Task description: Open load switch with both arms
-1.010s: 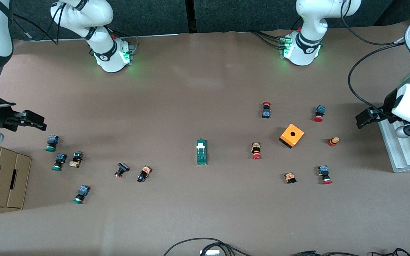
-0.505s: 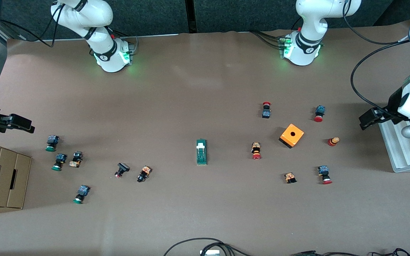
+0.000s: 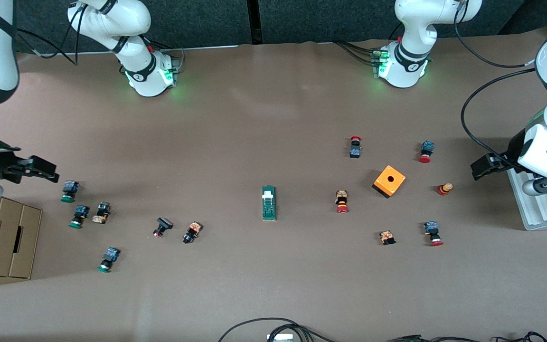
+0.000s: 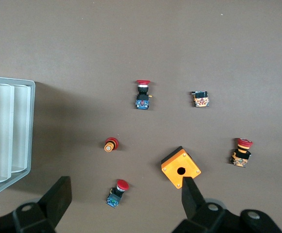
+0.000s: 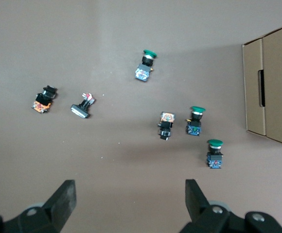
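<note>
- load switch (image 3: 268, 203) lies flat near the table's middle, long axis running toward the front camera, white sliding piece (image 3: 268, 193) at the end farther from the camera; nothing touches it
- left gripper (image 3: 485, 166) hangs over bare table at the left arm's end, just beside the white ridged tray (image 3: 539, 209); jaws spread wide, empty
- its wrist view shows both fingers (image 4: 58, 199) apart over the orange box with a hole (image 4: 180, 166) and red push buttons (image 4: 142, 93); switch not in that view
- right gripper (image 3: 41, 168) is over the right arm's end, above the cardboard boxes (image 3: 3, 235) edge and green push buttons (image 3: 69, 191); jaws wide, holding nothing
- right wrist view: fingers (image 5: 63, 199) parted over green buttons (image 5: 196, 120); switch absent there too
- judgement: both arms well apart from the switch, likely start pose; parts scattered in two clusters, red toward left arm's end, green toward right arm's, switch alone between so either arm can reach
- probably one arm pins the body, other moves the slider
- no readable writing or brand visible
</note>
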`<state>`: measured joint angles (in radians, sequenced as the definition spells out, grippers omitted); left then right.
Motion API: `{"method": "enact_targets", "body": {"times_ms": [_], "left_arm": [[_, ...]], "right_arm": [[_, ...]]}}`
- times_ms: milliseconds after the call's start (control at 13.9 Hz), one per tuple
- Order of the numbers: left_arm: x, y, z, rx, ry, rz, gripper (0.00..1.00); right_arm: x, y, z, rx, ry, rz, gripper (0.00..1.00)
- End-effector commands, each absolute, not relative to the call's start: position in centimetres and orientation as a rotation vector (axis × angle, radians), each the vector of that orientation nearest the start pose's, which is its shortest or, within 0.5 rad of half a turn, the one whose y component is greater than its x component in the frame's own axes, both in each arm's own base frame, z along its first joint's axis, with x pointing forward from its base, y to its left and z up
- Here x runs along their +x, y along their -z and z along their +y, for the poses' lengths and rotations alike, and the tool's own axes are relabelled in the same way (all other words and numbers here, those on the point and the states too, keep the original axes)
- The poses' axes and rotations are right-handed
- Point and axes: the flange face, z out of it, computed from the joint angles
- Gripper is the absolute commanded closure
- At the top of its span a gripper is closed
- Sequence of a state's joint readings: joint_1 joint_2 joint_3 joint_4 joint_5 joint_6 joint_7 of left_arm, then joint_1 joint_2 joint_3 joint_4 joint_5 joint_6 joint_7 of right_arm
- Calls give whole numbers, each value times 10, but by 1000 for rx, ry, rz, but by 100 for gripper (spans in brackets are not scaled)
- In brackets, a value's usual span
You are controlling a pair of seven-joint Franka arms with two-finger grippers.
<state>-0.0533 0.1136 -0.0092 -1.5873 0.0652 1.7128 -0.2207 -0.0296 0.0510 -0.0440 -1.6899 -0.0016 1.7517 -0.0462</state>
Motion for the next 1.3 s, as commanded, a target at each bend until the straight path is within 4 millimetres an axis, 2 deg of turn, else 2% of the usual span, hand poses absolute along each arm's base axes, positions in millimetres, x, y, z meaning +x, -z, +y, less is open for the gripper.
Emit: {"method": "enact_targets", "body": {"times_ms": [0, 505, 938, 1227], "left_arm": [[601, -573, -34, -3071, 48, -243, 0], [601, -573, -34, -3067, 49, -242, 0], [601, -572, -32, -3069, 50, -250, 0], [601, -572, -33, -3070, 50, -247, 0]], "right_arm": [[570, -554, -40, -3125, 11, 36, 0], [573, -546, -35, -3125, -18, 22, 0], [568, -568, -35, -3125, 47, 24, 0], [567, -573, -35, -3125, 59, 24, 0]]}}
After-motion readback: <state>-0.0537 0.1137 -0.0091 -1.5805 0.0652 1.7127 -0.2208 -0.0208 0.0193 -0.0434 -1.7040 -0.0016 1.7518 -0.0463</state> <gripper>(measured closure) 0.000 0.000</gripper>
